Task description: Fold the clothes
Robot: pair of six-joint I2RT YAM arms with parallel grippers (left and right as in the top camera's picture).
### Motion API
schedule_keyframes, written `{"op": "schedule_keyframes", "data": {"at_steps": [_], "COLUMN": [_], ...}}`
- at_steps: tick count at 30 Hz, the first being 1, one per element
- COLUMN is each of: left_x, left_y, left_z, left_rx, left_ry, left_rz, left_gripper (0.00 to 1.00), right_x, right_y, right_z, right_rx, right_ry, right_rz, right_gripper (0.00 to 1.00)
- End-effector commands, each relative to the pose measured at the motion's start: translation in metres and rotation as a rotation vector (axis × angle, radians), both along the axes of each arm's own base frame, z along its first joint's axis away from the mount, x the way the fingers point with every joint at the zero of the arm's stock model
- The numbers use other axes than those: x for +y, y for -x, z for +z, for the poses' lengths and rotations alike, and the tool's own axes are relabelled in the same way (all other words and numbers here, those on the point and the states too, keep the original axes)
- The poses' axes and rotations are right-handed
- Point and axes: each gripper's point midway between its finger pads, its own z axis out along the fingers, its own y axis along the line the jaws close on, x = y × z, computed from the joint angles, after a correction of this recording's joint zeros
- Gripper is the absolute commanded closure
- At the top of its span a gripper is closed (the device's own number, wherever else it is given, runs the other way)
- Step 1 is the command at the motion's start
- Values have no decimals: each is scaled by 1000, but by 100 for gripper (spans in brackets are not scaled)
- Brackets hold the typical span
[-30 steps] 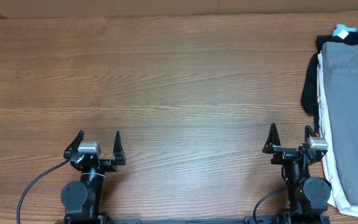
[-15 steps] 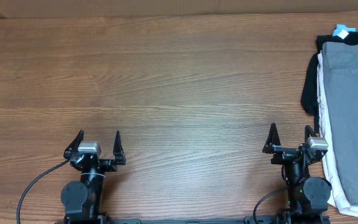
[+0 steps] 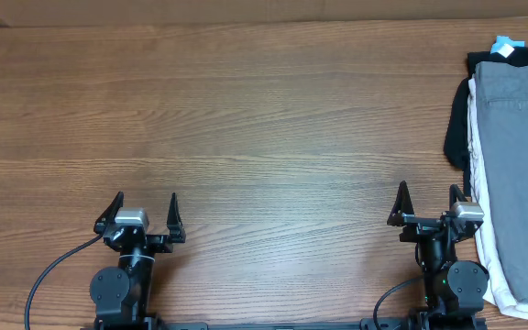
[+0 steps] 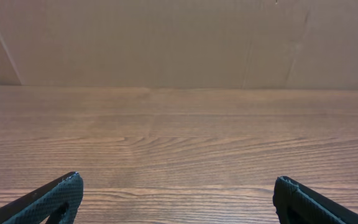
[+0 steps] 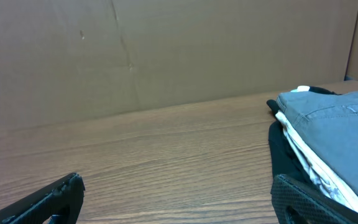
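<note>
Nothing moved; grey twill shorts (image 3: 521,174) lie flat, rectangular.

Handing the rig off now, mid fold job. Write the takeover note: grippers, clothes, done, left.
Left gripper: open, empty, parked at the near edge.
Right gripper: open, empty, just left of the pile.
Clothes: medium-grey twill shorts lie on top of a white garment and a black garment at the right edge of the brown wooden table.
Done: nothing yet; shorts not picked up.
Left: bring shorts to the middle, spread, fold.
</note>
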Motion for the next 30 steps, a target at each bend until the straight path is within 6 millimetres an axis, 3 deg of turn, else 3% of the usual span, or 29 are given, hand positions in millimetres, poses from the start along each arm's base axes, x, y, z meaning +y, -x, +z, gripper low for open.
{"op": "schedule_keyframes", "data": {"at_steps": [1,24,26,28,30], "left_x": [-2,-2,-2,-2,-2], "left_y": [0,0,0,0,0], "left_z": [-3,-3,-3,-3,-3], "left_rx": [6,6,6,6,6], "left_ry": [-18,-18,-18,-19,-18], "left_rz": [-13,-13,-13,-13,-13], "left_gripper": [0,0,0,0,0], "right_x": [0,1,15,44,70], "right_y": [0,0,0,6,14], "right_z": [-3,0,14,30,29], "right_rx": [0,-12,-68,-115,-78], "right_ry": [3,-6,-55,-168,-271], "right_rz": [-5,2,85,265,422], "right_gripper": [0,0,0,0,0]}}
